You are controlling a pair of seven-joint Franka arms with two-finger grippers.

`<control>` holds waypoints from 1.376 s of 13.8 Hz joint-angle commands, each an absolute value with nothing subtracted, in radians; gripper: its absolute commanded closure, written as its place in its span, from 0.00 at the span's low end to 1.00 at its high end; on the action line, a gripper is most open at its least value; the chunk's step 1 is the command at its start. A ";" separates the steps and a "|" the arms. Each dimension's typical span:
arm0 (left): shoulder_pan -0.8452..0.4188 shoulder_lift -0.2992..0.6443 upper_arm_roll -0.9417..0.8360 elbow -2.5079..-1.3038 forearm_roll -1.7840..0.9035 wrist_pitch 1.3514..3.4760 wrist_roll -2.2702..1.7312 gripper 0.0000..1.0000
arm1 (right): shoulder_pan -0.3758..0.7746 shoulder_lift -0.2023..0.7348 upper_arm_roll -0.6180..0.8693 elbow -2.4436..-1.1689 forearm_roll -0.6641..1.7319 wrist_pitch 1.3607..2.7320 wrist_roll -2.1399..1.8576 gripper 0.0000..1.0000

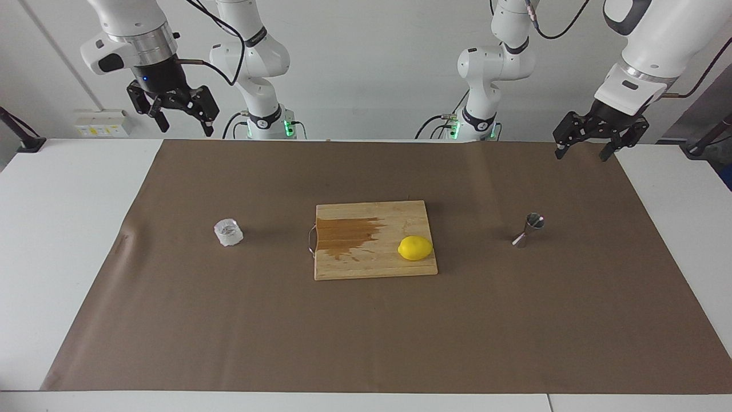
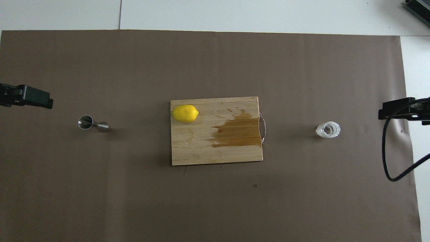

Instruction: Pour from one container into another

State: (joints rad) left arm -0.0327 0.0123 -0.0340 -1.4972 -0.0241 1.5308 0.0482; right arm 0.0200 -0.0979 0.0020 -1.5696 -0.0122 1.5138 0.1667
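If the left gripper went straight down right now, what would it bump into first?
Probably the steel jigger. The open left gripper hangs roughly above the jigger, though depth is uncertain.

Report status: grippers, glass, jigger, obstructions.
Left gripper and right gripper open, raised, waiting. Glass tumbler and jigger upright, untouched. Cutting board with lemon sits between them.

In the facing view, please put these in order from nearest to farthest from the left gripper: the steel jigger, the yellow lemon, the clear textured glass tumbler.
From the left gripper, raised at its own end of the table:
1. Small shiny steel hourglass jigger, at the left arm's end.
2. Yellow lemon, on the wooden cutting board mid-table.
3. Short clear textured glass tumbler, at the right arm's end.
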 commanded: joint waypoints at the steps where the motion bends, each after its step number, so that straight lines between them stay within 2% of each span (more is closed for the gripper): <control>1: -0.037 0.005 -0.029 -1.506 -0.034 1.523 0.074 0.00 | 0.005 -0.109 0.006 -1.569 0.014 1.499 0.146 0.00; 8: -0.038 -0.020 -0.029 -1.543 -0.029 1.516 0.068 0.00 | 0.005 -0.109 0.006 -1.569 0.014 1.499 0.146 0.00; 13: -0.034 -0.002 -0.029 -1.514 -0.002 1.505 0.077 0.00 | 0.005 -0.109 0.006 -1.569 0.014 1.499 0.144 0.00; 15: -0.037 0.053 -0.029 -1.471 0.025 1.467 0.077 0.00 | 0.005 -0.109 0.006 -1.569 0.014 1.499 0.146 0.00; 19: -0.025 0.216 -0.002 -1.310 0.026 1.437 0.075 0.00 | 0.005 -0.107 0.006 -1.569 0.014 1.499 0.146 0.00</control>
State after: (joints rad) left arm -0.0306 0.1144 -0.0144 -1.4277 0.0119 1.4839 0.0618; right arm 0.0199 -0.0986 0.0020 -1.5696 -0.0122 1.5138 0.1667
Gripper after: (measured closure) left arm 0.000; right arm 0.000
